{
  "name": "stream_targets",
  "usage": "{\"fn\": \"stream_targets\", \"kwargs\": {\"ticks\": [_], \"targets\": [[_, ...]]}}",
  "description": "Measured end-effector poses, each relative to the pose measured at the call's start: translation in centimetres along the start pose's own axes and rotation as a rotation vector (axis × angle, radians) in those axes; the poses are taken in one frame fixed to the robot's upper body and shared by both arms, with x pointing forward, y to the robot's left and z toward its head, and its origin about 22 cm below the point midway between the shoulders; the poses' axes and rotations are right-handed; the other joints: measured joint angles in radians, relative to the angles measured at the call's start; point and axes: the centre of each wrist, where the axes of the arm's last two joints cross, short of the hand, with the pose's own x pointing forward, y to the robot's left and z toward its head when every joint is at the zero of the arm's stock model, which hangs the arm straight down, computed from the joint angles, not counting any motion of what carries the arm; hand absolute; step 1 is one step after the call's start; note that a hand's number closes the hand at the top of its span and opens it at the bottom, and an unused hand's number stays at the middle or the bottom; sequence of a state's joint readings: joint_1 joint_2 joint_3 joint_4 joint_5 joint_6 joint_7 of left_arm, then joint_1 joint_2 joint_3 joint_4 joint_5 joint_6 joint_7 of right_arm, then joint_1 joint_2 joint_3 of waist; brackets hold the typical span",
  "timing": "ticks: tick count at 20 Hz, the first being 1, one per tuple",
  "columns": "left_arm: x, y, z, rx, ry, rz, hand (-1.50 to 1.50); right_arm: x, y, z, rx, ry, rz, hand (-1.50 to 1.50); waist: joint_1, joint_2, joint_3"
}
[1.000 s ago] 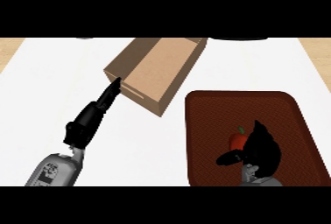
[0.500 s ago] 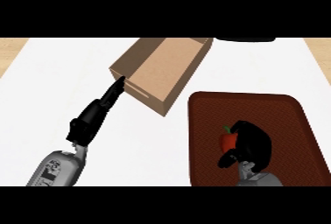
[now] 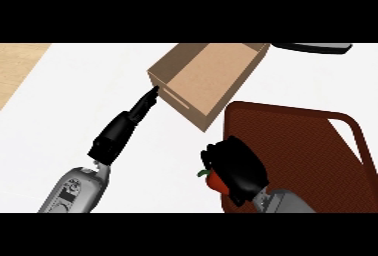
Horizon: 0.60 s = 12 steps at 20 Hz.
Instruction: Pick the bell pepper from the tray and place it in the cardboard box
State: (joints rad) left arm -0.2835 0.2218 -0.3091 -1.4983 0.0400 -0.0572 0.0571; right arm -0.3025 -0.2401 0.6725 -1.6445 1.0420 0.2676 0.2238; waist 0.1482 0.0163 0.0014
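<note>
- Cardboard box (image 3: pixel 209 80): tan, rectangular, open-topped, apparently holding nothing.
- Tray (image 3: pixel 317 150): dark brown, rounded corners.
- Right hand (image 3: pixel 238 170): fingers curled around red bell pepper (image 3: pixel 215 182).
- Left hand (image 3: pixel 129 125): fingers straight, tips touching box.

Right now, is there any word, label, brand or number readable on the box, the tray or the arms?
None can be read.
Brown cardboard box: plain, unprinted.
Dark red tray: woven pattern only.
Grey left forearm: dark marks, too blurred to read.
</note>
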Motion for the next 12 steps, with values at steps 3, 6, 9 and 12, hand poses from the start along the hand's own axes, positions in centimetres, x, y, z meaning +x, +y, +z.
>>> {"fn": "stream_targets", "kwargs": {"ticks": [3, 6, 9, 12], "targets": [[-0.2, 0.4, 0.2, 0.022, 0.009, 0.001, 0.00, -1.6, -2.2, 0.2, -0.057, -0.241, 0.052, 1.50, -0.034, -0.001, 0.002], [-0.2, 0.8, 0.3, 0.052, 0.018, 0.001, 0.00, -4.6, -4.5, 0.3, -0.119, -0.416, 0.062, 1.50, -0.069, -0.003, 0.002], [-0.7, 0.9, 0.6, 0.075, 0.037, 0.000, 0.00, -8.2, -7.1, 0.7, -0.164, -0.545, 0.037, 1.50, -0.098, -0.005, 0.001], [-0.9, 1.2, 0.8, 0.093, 0.041, -0.003, 0.00, -11.2, -10.3, 1.2, -0.191, -0.645, -0.002, 1.50, -0.118, -0.009, 0.000]]}}
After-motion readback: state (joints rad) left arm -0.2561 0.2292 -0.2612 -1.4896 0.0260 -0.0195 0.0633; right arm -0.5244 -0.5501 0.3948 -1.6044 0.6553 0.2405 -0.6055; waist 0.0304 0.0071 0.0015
